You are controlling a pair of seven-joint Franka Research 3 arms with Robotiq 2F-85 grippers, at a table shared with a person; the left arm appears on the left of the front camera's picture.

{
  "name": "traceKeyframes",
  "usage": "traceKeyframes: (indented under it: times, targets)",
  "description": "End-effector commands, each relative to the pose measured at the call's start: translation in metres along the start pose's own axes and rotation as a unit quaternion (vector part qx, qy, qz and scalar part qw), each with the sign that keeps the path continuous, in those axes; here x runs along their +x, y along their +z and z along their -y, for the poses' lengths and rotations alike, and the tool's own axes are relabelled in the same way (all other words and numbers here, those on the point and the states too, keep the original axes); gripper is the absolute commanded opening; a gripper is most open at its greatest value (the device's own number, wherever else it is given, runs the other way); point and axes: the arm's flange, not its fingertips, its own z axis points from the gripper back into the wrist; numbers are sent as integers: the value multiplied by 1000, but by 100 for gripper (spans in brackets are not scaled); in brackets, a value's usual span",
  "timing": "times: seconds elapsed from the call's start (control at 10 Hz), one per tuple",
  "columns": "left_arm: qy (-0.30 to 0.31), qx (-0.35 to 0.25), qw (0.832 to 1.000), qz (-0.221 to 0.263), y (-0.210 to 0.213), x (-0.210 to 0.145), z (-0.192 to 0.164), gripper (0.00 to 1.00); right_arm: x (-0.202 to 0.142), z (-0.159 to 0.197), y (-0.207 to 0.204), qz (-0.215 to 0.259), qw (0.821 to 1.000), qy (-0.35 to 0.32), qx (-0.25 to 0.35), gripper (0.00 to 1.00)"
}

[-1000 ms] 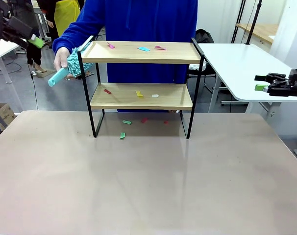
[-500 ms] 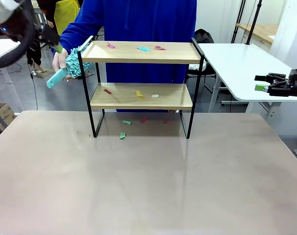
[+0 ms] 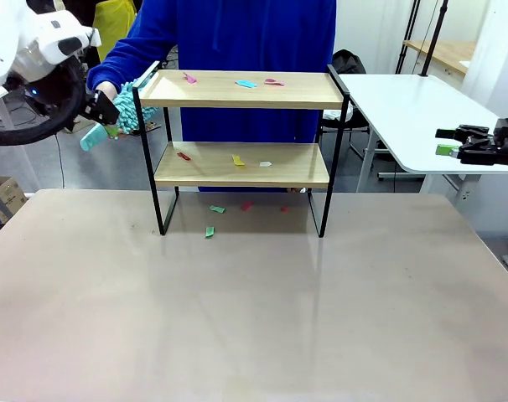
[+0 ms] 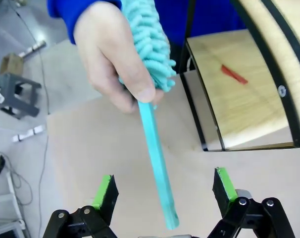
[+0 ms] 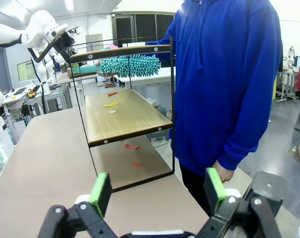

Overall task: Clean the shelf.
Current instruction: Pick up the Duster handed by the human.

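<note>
**Left pincer** (image 4: pixel 164 189): jaws wide apart on either side of the handle of a fluffy turquoise duster (image 4: pixel 159 148), not touching it. A person's hand (image 4: pixel 110 59) holds the duster.

**Right pincer** (image 5: pixel 157 191): also open, well right of the shelf.

**Two-tier wooden-board, black-framed shelf** (image 3: pixel 304 90): stands on the pale table (image 3: pixel 254 318), toward its far edge, and carries coloured scraps (image 3: pixel 246 84).

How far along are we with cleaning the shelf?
Nothing cleaned yet: small coloured scraps lie on both boards of the wooden black-framed shelf. In hand: a person's hand offers the teal fluffy duster, its handle between the open left gripper's fingers, not gripped. Left: grasp it, sweep both boards.
</note>
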Motion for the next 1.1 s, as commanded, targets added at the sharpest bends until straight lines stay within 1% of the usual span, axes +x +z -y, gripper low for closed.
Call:
traceKeyframes:
  times: [0.0, 0.3, 0.4, 0.6, 0.7, 0.8, 0.9, 1.0]
  targets:
    - [9, -1, 1000, -15, -4, -1, 2, 100, 4, -1, -1, -5, 1000, -3, -1, 100]
    - [23, 6, 1000, -11, -11, 1, 0, 100, 4, -1, -1, -5, 1000, -3, -1, 100]
    - [20, 9, 1000, -8, -14, 3, 0, 42, 4, -1, -1, -5, 1000, -3, -1, 100]
    - [24, 14, 1000, -12, -18, 4, -3, 42, 4, -1, -1, -5, 1000, -3, -1, 100]
    - [28, 22, 999, -11, -18, 4, -5, 37, 4, -1, -1, -5, 1000, -3, -1, 100]
    - [27, 25, 999, -13, -19, 4, -4, 26, 4, -1, -1, -5, 1000, -3, -1, 100]
    - [31, 25, 999, -15, -19, 4, -4, 0, 4, -1, -1, -5, 1000, -3, -1, 100]
    - [37, 21, 999, -16, -19, 4, -3, 0, 4, -1, -1, -5, 1000, -3, -1, 100]
